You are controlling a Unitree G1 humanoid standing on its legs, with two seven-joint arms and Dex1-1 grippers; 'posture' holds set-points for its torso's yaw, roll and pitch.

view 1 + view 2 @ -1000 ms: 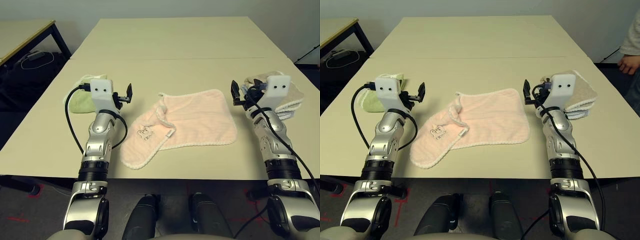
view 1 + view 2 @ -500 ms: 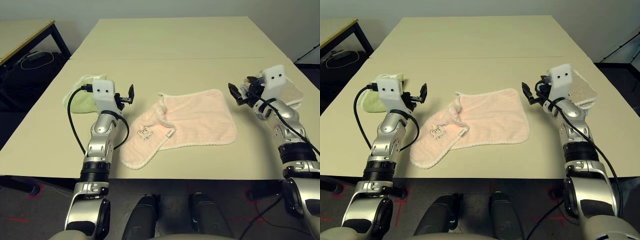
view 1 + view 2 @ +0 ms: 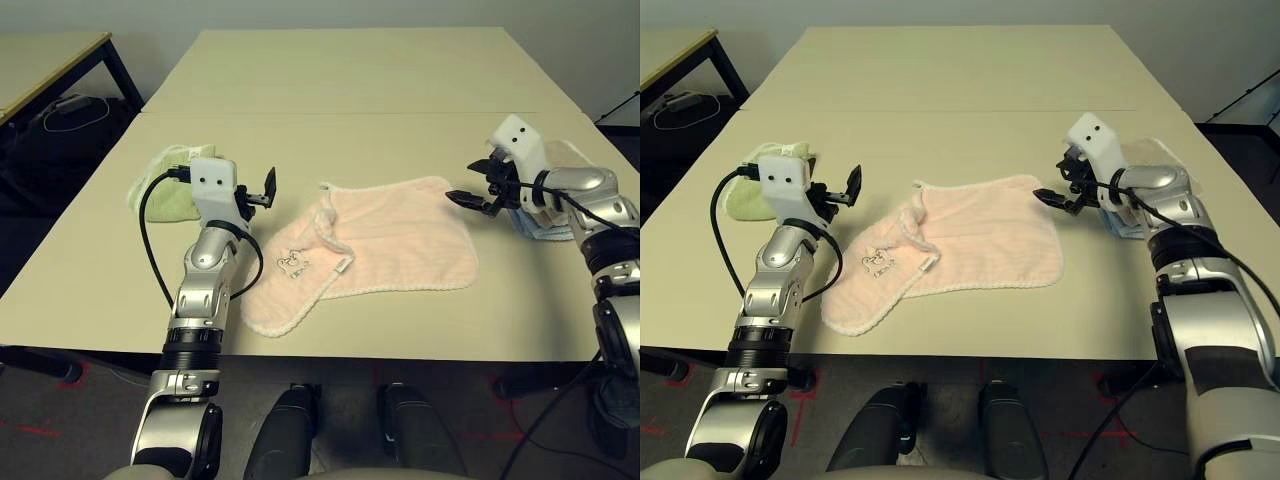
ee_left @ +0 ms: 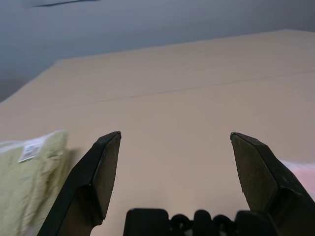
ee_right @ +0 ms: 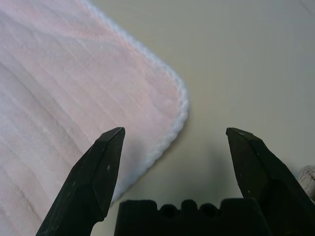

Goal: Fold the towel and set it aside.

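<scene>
Tabletop: it carries the work, and we have bare surface (image 3: 350, 140) on the far side, a likely place for setting the folded towel aside.
Pink towel: it lies on the near part of the tabletop, between our two tools; the right part (image 3: 400, 240) is spread fairly flat, while the left part slants toward the near edge.
Neighbours: the green towel (image 3: 160, 203) lies at the left and the beige towel (image 3: 565, 155) at the right, above a blue cloth (image 3: 545, 229); we should keep our arms from dragging either pile.
Step in hand: we judge that we are lining up on the towel's right end, with the folding still to do.
Right tool (image 5: 175, 129): wide open and gripping nothing, poised by the right end; we cannot tell whether it brushes the cloth.
Left tool (image 4: 176, 133): released and empty, its jaws wide apart, just left of the towel.
Rumple (image 3: 326, 228): we would do well to smooth this bunched middle first, or it may spoil the fold.
Rounded corner (image 5: 178, 98): we should straddle its corded edge low, pinch a single layer, then lift gently; a shallow pinch could slip.
</scene>
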